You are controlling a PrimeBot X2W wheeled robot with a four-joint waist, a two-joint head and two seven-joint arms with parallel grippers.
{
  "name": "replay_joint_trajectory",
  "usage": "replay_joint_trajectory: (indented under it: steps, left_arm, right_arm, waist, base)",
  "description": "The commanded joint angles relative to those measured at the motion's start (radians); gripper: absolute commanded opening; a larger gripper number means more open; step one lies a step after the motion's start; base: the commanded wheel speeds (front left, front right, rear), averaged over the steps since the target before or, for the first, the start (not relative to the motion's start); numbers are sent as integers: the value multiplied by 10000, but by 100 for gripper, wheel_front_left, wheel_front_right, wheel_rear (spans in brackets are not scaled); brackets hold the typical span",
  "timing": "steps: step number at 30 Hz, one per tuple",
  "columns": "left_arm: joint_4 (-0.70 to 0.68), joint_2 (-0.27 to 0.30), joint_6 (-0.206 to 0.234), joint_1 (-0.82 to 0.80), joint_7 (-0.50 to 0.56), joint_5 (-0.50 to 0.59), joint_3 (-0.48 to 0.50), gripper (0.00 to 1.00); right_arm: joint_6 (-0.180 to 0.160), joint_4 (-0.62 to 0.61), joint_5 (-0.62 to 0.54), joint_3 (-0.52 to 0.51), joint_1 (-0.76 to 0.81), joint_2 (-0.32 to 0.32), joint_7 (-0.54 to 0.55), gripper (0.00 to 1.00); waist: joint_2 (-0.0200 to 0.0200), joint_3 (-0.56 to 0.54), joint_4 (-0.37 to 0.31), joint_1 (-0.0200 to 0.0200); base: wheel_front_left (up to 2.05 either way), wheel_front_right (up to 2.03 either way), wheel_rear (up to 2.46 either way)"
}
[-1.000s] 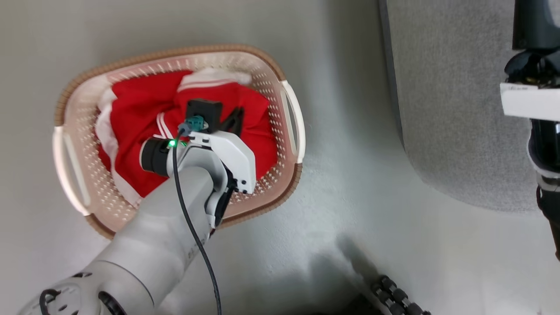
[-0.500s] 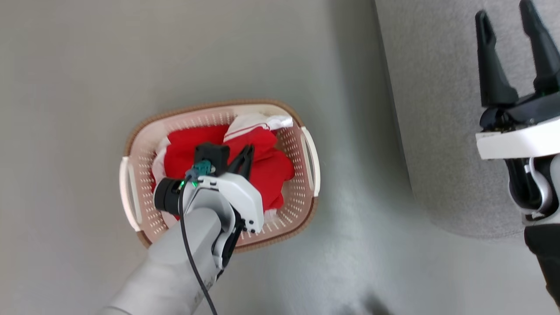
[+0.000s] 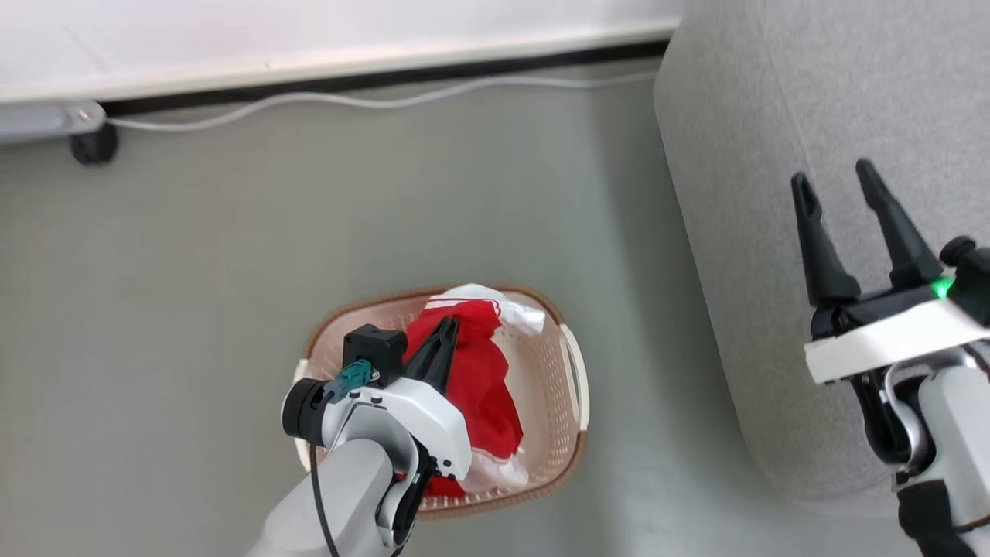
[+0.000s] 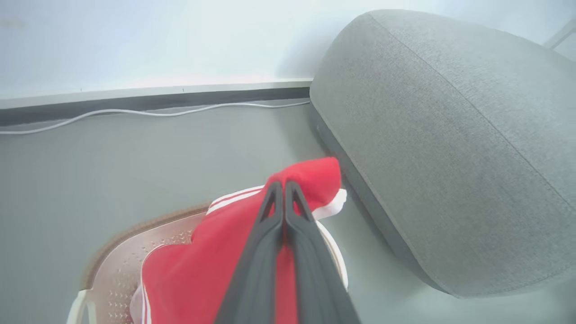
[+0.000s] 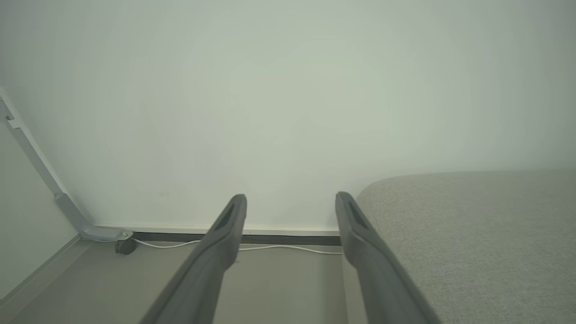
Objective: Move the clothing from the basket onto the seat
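- The basket (image 3: 544, 363) stands on the grey floor (image 3: 193, 271), just beside the seat (image 3: 773, 116) and not touching it.
- Inside it lies the clothing (image 3: 483, 379) — a red bundle gathered toward the middle, with white fabric spilling at the far rim and more white low against the near wall. The perforated wall on the seat's side is bare.
- How many garments make up the bundle I cannot tell.
- The left pincer (image 3: 447, 323) is over the basket, its fingers pressed together on a fold of the red cloth.
- In the left wrist view the left pincer (image 4: 283, 185) has a red tuft poking past its tips. The rest of the clothing (image 4: 189, 274) drapes down into the basket (image 4: 117, 265), and the seat (image 4: 450, 135) rises close by.
- The right pincer (image 3: 833, 175) hangs above the seat's edge — fingers spread wide, nothing between them.
- In the right wrist view the right pincer (image 5: 290, 198) points toward the pale wall (image 5: 288, 90), with the seat (image 5: 472, 234) beside it.
- A white cable (image 3: 371, 100) runs along the foot of the wall.
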Motion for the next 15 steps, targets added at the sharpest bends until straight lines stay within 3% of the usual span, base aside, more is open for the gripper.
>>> replay_joint_trajectory:
  steps: [1,15]
  left_arm:
    - [-453,52,-139,207,-106,383,549,0]
    - [-2344,52,-662,475,-106,2267,2158,0]
  right_arm:
    - [40,-50,-148,50,346,-16,-59,100]
    - [40,502,-497,-76,1167,383,-59,100]
  waist:
    - [0,-812,338,0]
    - [0,-2189,726,0]
  base:
    - [0,0,0]
    - [0,0,0]
